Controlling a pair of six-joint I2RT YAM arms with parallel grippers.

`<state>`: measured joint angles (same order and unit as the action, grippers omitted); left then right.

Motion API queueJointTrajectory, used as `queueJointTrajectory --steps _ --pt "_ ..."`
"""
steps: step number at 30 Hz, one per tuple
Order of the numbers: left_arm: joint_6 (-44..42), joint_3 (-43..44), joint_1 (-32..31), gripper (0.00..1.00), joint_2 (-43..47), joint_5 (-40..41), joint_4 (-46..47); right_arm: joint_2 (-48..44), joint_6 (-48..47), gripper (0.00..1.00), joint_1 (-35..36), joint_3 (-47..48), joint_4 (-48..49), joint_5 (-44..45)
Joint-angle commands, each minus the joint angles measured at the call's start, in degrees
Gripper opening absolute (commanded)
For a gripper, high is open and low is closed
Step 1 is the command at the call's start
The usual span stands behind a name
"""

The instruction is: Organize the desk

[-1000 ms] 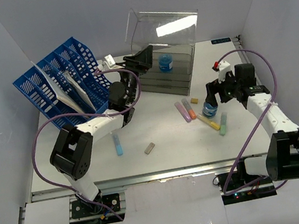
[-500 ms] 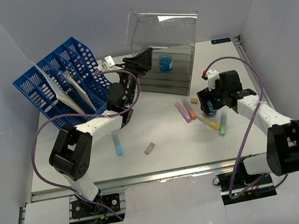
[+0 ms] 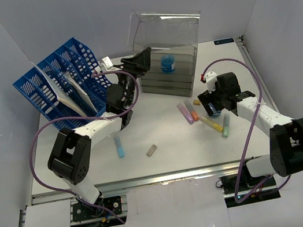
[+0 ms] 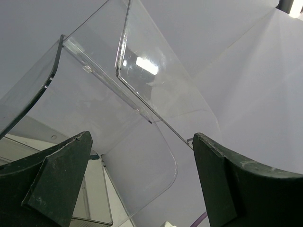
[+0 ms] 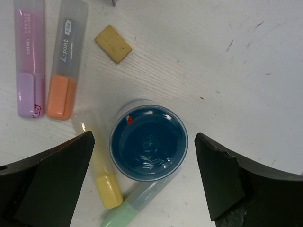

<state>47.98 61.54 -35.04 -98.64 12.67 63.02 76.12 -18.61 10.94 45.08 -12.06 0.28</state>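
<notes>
Right of centre on the counter (image 3: 167, 166), your right end effector (image 5: 144, 139) hangs straight over the blue-lidded jar (image 5: 149, 142). Its fingers are spread wide, one on each side of the lid, and it grips nothing.

- Jar is directly below. It is round, so there is no long axis to line up with. I judge the coming move to be a plain drop and close.
- Watch the crowding. The yellow highlighter (image 5: 102, 182) and green highlighter (image 5: 137, 205) lie tight against the jar on one side, and I cannot tell if they touch it. One finger may catch the yellow one.
- Right arm is clearly the nearer. Your left end effector (image 4: 141, 144) is well apart, up at the far clear drawer box (image 3: 169, 81). It is also wide open and empty, aimed at the raised lid (image 4: 142, 71).
- The counter runs under both arms, from the near rail to the far wall.

Count:
- Highlighters, five: the two above, purple (image 5: 28, 61), orange (image 5: 66, 61), and blue (image 3: 119, 146) off to the left.
- Jars, two: the second jar (image 3: 167, 63) sits inside the box.
- Small tan blocks, two: one (image 5: 112, 44) by the jar, one (image 3: 151, 150) near centre.
- Blue file rack (image 3: 65, 75), one, far left.
</notes>
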Motion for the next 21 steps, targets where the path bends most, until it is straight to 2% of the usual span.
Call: queueJointTrajectory --steps 1,5,9,10,12,17,19,21 --pt "0.10 -0.08 0.33 0.98 3.18 -0.29 -0.02 -1.39 -3.15 0.94 0.12 -1.12 1.51 3.41" --pt "0.16 0.29 0.33 0.98 3.08 -0.45 -0.12 1.27 -3.39 0.94 0.05 -0.88 1.76 3.32" --pt "0.53 0.43 0.33 0.98 3.28 -0.62 -0.27 4.40 -2.57 0.99 0.05 -0.23 1.87 1.60" --pt "0.38 0.42 0.41 0.98 3.36 -0.62 -0.27 4.63 -2.50 0.92 0.05 0.06 1.87 0.94" --pt "0.01 0.16 0.41 0.98 3.63 -0.71 -0.36 4.92 -2.57 0.72 0.05 0.27 1.78 -0.88" --pt "0.05 -0.36 0.63 0.98 4.07 -1.10 -0.23 3.22 -2.92 0.47 0.05 -0.52 2.25 -5.48" --pt "0.24 -0.47 0.70 0.98 4.05 -1.21 0.03 2.20 -3.89 0.32 0.05 -0.61 2.18 -7.03" --pt "0.49 -0.53 0.77 0.98 3.97 -1.45 0.59 0.56 -5.91 0.22 0.05 -0.62 2.02 -9.84"
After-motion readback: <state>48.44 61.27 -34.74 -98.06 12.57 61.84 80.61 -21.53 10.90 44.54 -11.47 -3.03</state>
